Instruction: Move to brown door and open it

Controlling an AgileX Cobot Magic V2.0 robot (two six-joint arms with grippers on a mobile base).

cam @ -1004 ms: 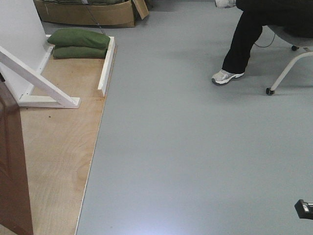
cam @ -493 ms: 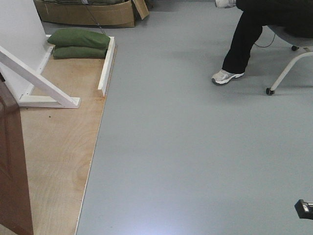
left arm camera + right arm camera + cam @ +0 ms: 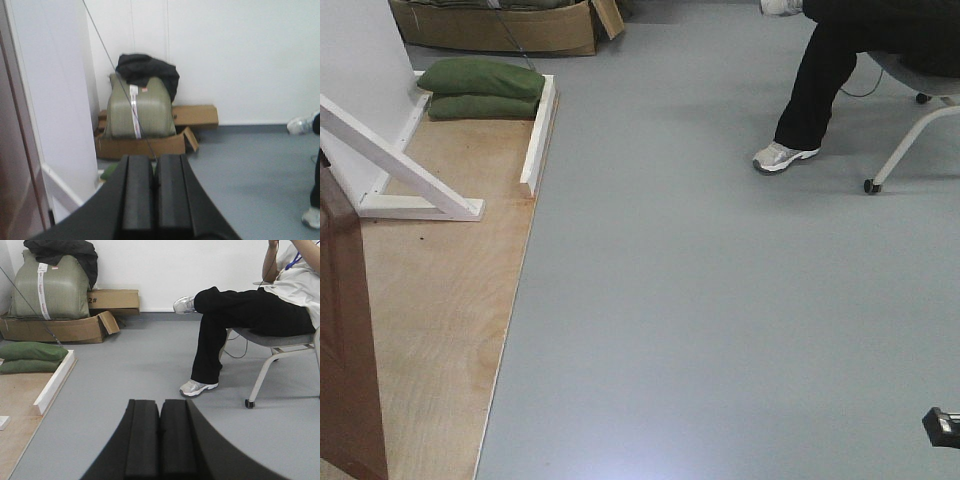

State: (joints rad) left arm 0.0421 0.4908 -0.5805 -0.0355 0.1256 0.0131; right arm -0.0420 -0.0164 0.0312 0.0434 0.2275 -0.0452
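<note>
My left gripper [image 3: 154,167] is clenched on nothing, its pads pressed flat together. The right gripper [image 3: 160,410] is likewise closed and empty, pointing across the grey floor toward the seated person [image 3: 250,315]. The door [image 3: 12,150] is just beside the left gripper, a reddish strip at the left edge of that wrist view. In the front view it fills the lower left corner, standing on the plywood [image 3: 440,300] near the white frame [image 3: 400,170]. No camera shows me the handle. I judge the base is close enough but facing past the door. I'd turn left slowly until the handle appears, stay off the plywood lip, and loosen the left jaws only once lined up.
</note>
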